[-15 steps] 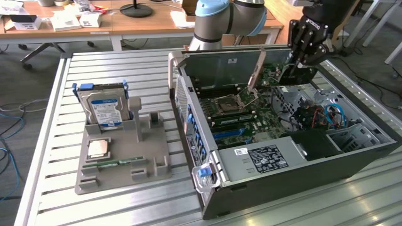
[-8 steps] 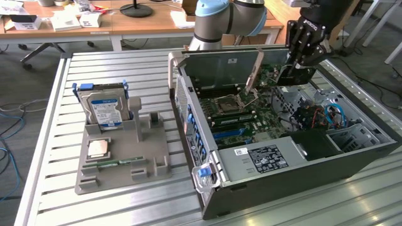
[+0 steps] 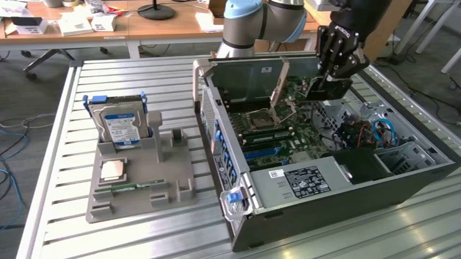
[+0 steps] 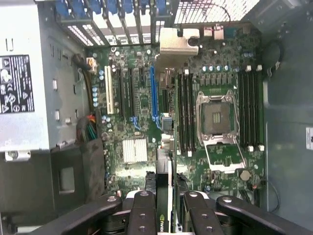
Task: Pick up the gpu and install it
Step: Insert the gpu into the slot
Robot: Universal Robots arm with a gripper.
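My gripper (image 3: 333, 74) hangs over the open computer case (image 3: 414, 181), shut on the gpu (image 3: 325, 89), a thin black card held on edge above the motherboard (image 3: 288, 143). In the wrist view the gpu (image 4: 164, 171) runs edge-on away from my gripper (image 4: 168, 208), one black finger (image 4: 142, 210) on each side of it. Its silver bracket (image 4: 177, 41) points toward the case's slotted rear wall. The card hovers near the long blue slot (image 4: 153, 93), apart from the board.
The power supply (image 3: 310, 181) with its label fills the case's near corner. An open CPU socket (image 4: 215, 117) and memory slots lie beside the card. On the exterior view's left a grey holder (image 3: 144, 186) carries a silver hard drive (image 3: 119, 124), a chip and a green memory stick (image 3: 133, 186).
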